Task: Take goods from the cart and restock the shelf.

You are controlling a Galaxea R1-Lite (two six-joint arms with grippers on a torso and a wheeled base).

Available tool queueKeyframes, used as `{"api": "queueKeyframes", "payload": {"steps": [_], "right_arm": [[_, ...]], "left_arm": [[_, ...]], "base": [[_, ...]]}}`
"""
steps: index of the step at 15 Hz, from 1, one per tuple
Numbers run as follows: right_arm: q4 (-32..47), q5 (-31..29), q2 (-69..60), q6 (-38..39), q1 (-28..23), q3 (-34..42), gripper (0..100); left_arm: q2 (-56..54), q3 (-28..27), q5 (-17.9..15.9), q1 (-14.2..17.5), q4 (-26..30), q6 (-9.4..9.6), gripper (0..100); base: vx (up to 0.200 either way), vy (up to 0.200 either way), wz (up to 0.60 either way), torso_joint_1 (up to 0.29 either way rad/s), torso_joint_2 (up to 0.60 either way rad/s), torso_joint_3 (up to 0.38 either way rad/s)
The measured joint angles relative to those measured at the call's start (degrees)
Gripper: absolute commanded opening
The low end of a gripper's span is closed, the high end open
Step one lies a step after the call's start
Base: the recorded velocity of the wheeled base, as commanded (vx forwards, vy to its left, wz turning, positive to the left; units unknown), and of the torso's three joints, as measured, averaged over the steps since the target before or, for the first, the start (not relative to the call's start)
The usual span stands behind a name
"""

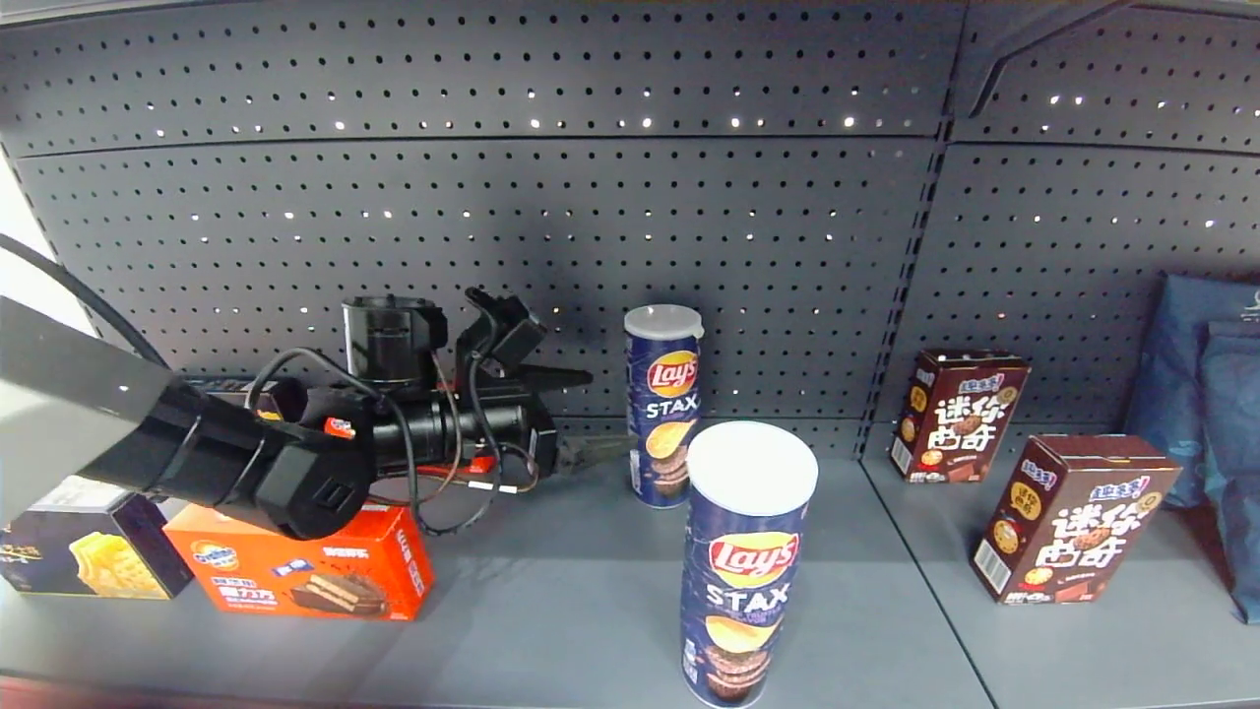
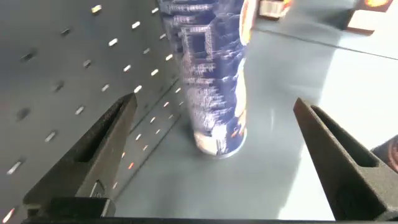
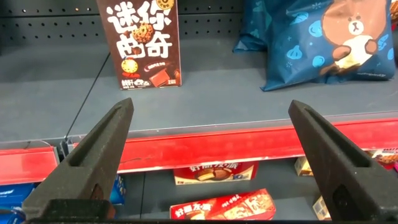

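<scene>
Two dark blue chip cans stand upright on the grey shelf [image 1: 551, 601]: one at the back [image 1: 664, 404] near the pegboard, one at the front edge [image 1: 748, 561]. My left gripper [image 1: 591, 414] reaches in from the left and is open, its fingertips just short of the back can and not touching it. In the left wrist view the back can [image 2: 211, 74] stands a little beyond the wide-open left gripper [image 2: 214, 106], close to the pegboard wall. My right gripper [image 3: 211, 107] is open and holds nothing, facing a brown cookie box [image 3: 146, 43] on the shelf.
An orange snack box [image 1: 305, 571] and a dark box [image 1: 89, 551] lie under my left arm. Two brown cookie boxes [image 1: 960, 414] [image 1: 1073, 517] stand to the right, with blue bags [image 1: 1211, 414] at the far right. A red shelf edge [image 3: 205, 146] fronts a lower shelf holding more boxes.
</scene>
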Motion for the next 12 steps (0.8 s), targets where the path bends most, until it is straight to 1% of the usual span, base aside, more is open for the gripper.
{"api": "queueKeyframes", "payload": {"steps": [1, 3, 4, 5, 6, 7, 10, 11, 12], "right_arm": [[0.1, 0.0, 0.0, 0.0, 0.0, 0.0, 100], [0.4, 0.0, 0.0, 0.0, 0.0, 0.0, 100], [0.7, 0.0, 0.0, 0.0, 0.0, 0.0, 100], [0.9, 0.1, 0.0, 0.0, 0.0, 0.0, 100], [0.9, 0.1, 0.0, 0.0, 0.0, 0.0, 100], [1.1, 0.1, 0.0, -0.1, 0.0, -0.1, 100], [1.3, 0.1, 0.0, -0.1, 0.0, -0.1, 100], [1.3, 0.1, 0.0, 0.0, 0.0, -0.1, 100], [1.4, 0.1, 0.0, 0.0, 0.0, -0.1, 100]], "left_arm": [[-1.7, 0.8, 2.4, 0.0, 0.2, -0.10, 100], [-5.0, 1.7, 9.3, -0.6, 0.4, -0.33, 100], [-6.2, 1.9, 13.5, -1.2, 0.5, -0.38, 100], [-7.1, 2.1, 18.3, -1.9, 0.5, -0.40, 100], [-7.8, 2.5, 23.9, -3.1, 0.6, -0.38, 100], [-8.3, 3.1, 28.2, -4.4, 0.7, -0.38, 100], [-9.3, 4.9, 36.4, -7.7, 1.4, -0.05, 100], [-9.4, 5.1, 37.5, -8.5, 3.1, 0.04, 100], [-9.5, 4.8, 38.3, -9.1, 6.0, 0.15, 100]], "base": [[0.000, 0.000, 0.00, 0.000, 0.00, 0.000], [0.000, 0.000, 0.00, 0.000, 0.00, 0.000], [0.000, 0.000, 0.00, 0.000, 0.00, 0.000], [0.000, 0.000, 0.00, 0.000, 0.00, 0.000], [0.000, 0.000, 0.00, 0.000, 0.00, 0.000], [0.000, 0.000, 0.00, 0.000, 0.00, 0.000], [0.000, 0.000, 0.00, 0.000, 0.00, 0.000], [0.000, 0.000, 0.00, 0.000, 0.00, 0.000], [0.000, 0.000, 0.00, 0.000, 0.00, 0.000]]}}
